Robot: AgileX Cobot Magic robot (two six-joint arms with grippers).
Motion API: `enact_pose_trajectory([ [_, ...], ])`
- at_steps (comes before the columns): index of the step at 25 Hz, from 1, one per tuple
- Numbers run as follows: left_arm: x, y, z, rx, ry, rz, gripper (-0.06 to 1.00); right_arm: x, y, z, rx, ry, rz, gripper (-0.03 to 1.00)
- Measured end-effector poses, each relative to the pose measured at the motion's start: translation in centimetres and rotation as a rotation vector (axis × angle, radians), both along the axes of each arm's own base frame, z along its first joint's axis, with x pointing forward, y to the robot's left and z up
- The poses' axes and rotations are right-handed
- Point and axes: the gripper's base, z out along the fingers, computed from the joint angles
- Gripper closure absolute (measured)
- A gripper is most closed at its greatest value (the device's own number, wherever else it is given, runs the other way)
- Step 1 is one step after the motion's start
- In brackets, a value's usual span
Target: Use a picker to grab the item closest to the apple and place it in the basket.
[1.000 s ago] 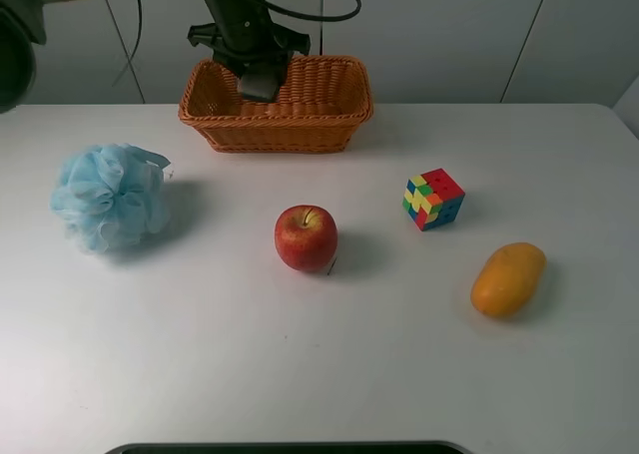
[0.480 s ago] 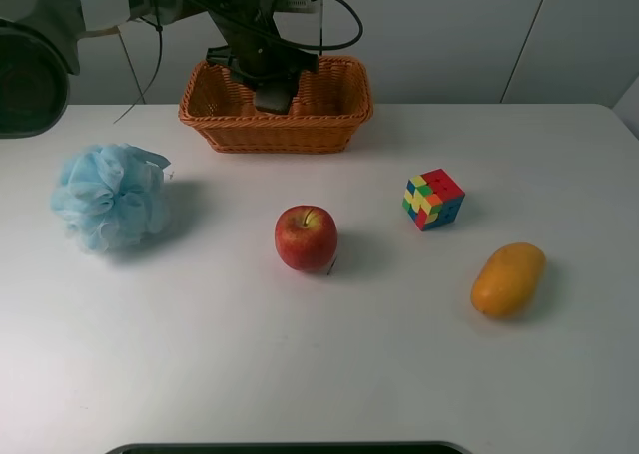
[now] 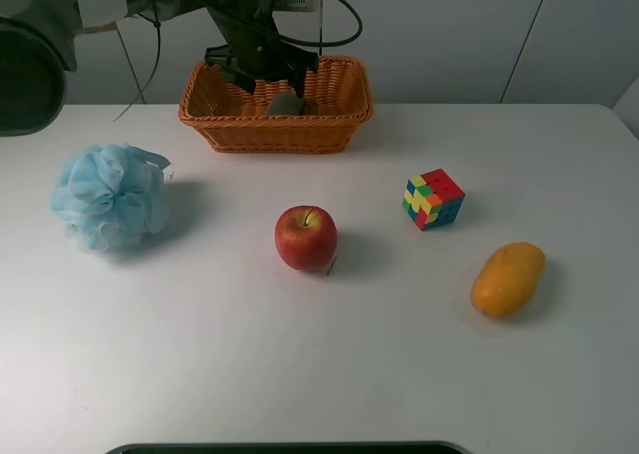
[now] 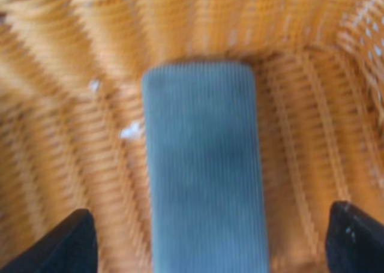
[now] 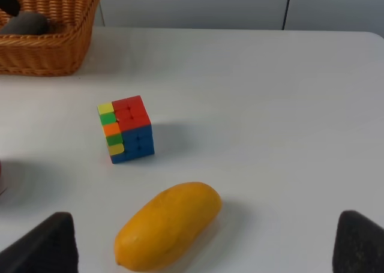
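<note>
A red apple stands mid-table. A wicker basket stands at the back. A grey ribbed oblong item lies inside it, free of any grip; the left wrist view shows it flat on the basket floor. My left gripper hangs over the basket. In the left wrist view its jaws stand wide apart on either side of the grey item, touching nothing. My right gripper is open and empty, high above the table near the mango; it is out of the exterior view.
A multicoloured puzzle cube sits right of the apple, with a yellow mango further to the front right. A blue bath puff lies at the left. The left arm and its cables cross above the basket's back rim.
My left gripper came down into the basket with the grey item, then opened and let it go. The item now lies on the basket floor. Nothing else moved.
</note>
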Motion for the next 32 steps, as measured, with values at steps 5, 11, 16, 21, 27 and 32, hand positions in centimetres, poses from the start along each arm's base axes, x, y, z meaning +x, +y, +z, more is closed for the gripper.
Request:
enact_pose_trajectory([
  [5, -2.5, 1.4, 6.0, 0.062, 0.075, -0.024, 0.21, 0.0, 0.0, 0.0, 0.002, 0.0, -0.001, 0.33],
  [11, -5.7, 3.1, 14.4, 0.05, -0.036, -0.101, 0.21, 0.0, 0.0, 0.0, 0.002, 0.0, -0.001, 0.33],
  [16, -10.3, 5.4, 17.6, 0.072, -0.015, -0.131, 0.21, 0.0, 0.0, 0.0, 0.002, 0.0, -0.001, 0.33],
  [21, -18.1, 9.6, 21.3, 0.088, -0.032, -0.163, 0.21, 0.0, 0.0, 0.0, 0.002, 0.0, -0.001, 0.33],
  [27, -28.5, 15.1, 21.8, 0.085, -0.052, -0.167, 0.21, 0.0, 0.0, 0.0, 0.002, 0.0, -0.001, 0.33],
  [32, -36.8, 19.4, 20.2, 0.044, -0.115, -0.166, 0.21, 0.0, 0.0, 0.0, 0.002, 0.0, -0.001, 0.33],
])
